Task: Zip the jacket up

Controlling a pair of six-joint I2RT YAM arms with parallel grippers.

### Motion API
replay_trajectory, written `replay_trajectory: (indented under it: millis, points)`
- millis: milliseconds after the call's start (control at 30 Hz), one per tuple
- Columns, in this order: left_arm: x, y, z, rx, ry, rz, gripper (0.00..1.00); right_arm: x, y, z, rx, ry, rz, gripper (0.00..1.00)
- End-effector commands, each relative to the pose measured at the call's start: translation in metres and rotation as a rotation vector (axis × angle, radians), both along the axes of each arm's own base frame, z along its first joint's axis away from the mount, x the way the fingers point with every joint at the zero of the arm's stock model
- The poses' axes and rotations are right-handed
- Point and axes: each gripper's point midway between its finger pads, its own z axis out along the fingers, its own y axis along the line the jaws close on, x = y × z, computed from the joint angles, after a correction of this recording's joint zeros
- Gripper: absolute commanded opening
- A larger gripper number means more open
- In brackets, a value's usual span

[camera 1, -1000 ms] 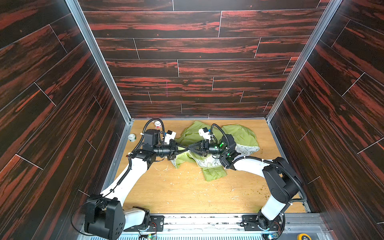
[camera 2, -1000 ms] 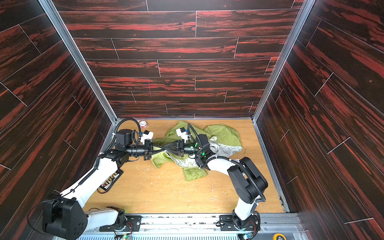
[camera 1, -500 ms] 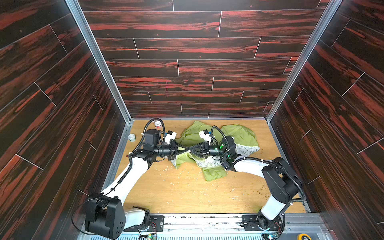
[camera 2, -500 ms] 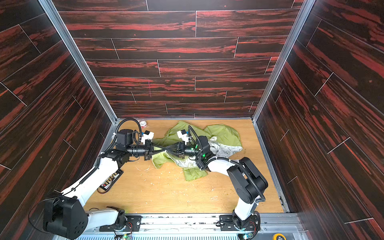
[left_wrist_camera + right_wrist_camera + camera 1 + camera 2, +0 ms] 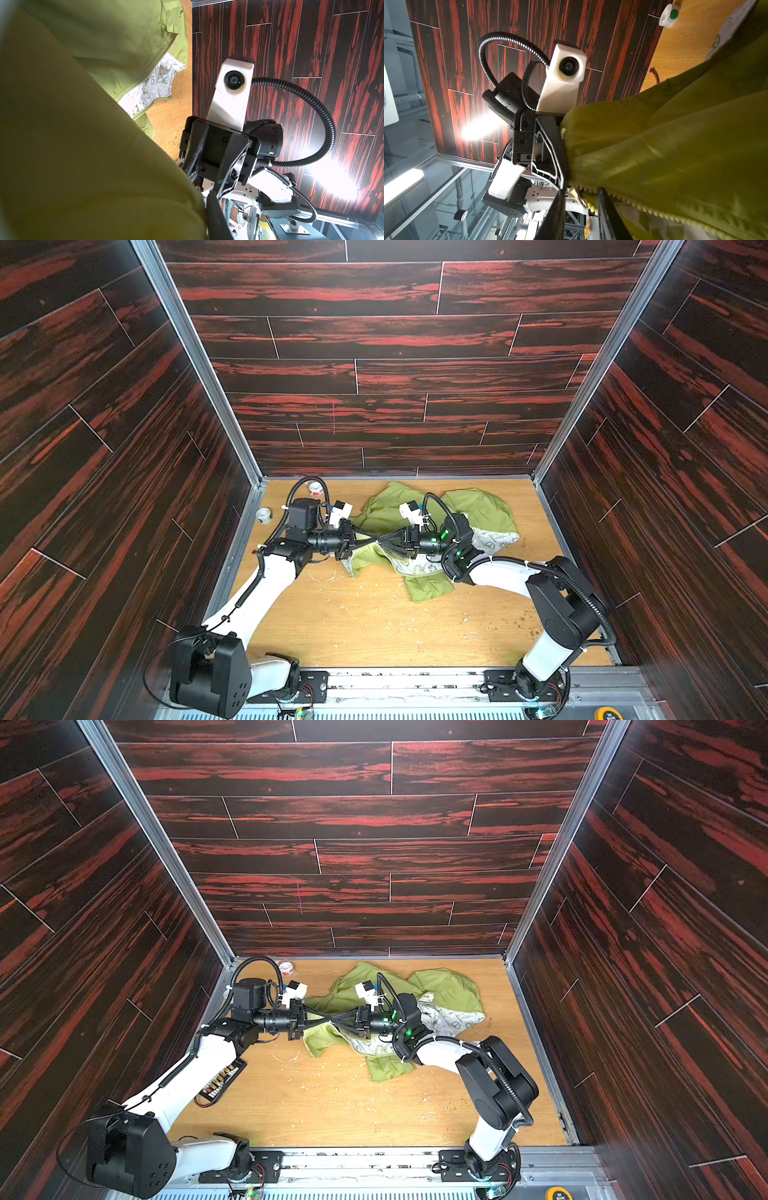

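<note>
Fabric of the green jacket [image 5: 478, 510] is gathered up where the left fingers [image 5: 550, 145] and the right fingers [image 5: 606, 216] meet tip to tip in both top views. The left fingers are pinched together on a fold of the jacket's green shell, and cloth drapes over them so that the left wrist view is half filled by it. The right fingers stand a little apart, with the toothed zipper edge [image 5: 643, 205] running into the narrow gap between them; whether they press on it I cannot tell. The rest of the jacket lies crumpled on the worktop [image 5: 374, 626] beneath and behind the fingers, most of it on the right fingers' side. Pale printed lining [image 5: 153, 87] shows at an open edge beyond the right fingers, and a green flap [image 5: 428, 589] points toward the near side below them. The zipper is not closed where it shows.
</note>
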Motion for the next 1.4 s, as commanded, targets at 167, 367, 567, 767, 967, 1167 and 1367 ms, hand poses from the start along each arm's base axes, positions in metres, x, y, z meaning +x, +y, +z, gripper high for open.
replay_trajectory:
  millis: [167, 367, 567, 767, 967, 1167, 1367]
  points:
    - [-0.002, -0.002, 0.013, -0.021, -0.044, -0.019, 0.00, -0.010, 0.001, 0.022, 0.028, -0.060, 0.021, 0.26]
    - [-0.003, -0.002, 0.009, -0.020, -0.036, -0.021, 0.00, -0.009, 0.002, 0.026, 0.032, -0.070, 0.025, 0.24]
    - [-0.003, -0.003, 0.008, -0.020, -0.029, -0.025, 0.00, -0.008, 0.005, 0.029, 0.036, -0.076, 0.035, 0.22]
    - [-0.004, -0.003, 0.007, -0.022, -0.026, -0.028, 0.00, -0.005, 0.008, 0.030, 0.038, -0.074, 0.041, 0.18]
    - [-0.002, -0.003, 0.007, -0.021, -0.026, -0.028, 0.00, -0.005, 0.008, 0.030, 0.038, -0.072, 0.039, 0.12]
    - [-0.001, -0.003, 0.008, -0.017, -0.022, -0.025, 0.06, -0.005, 0.007, 0.029, 0.037, -0.064, 0.037, 0.00]
    - [-0.001, 0.000, 0.008, 0.022, -0.025, -0.013, 0.37, -0.004, 0.006, 0.024, 0.008, -0.043, 0.029, 0.00]
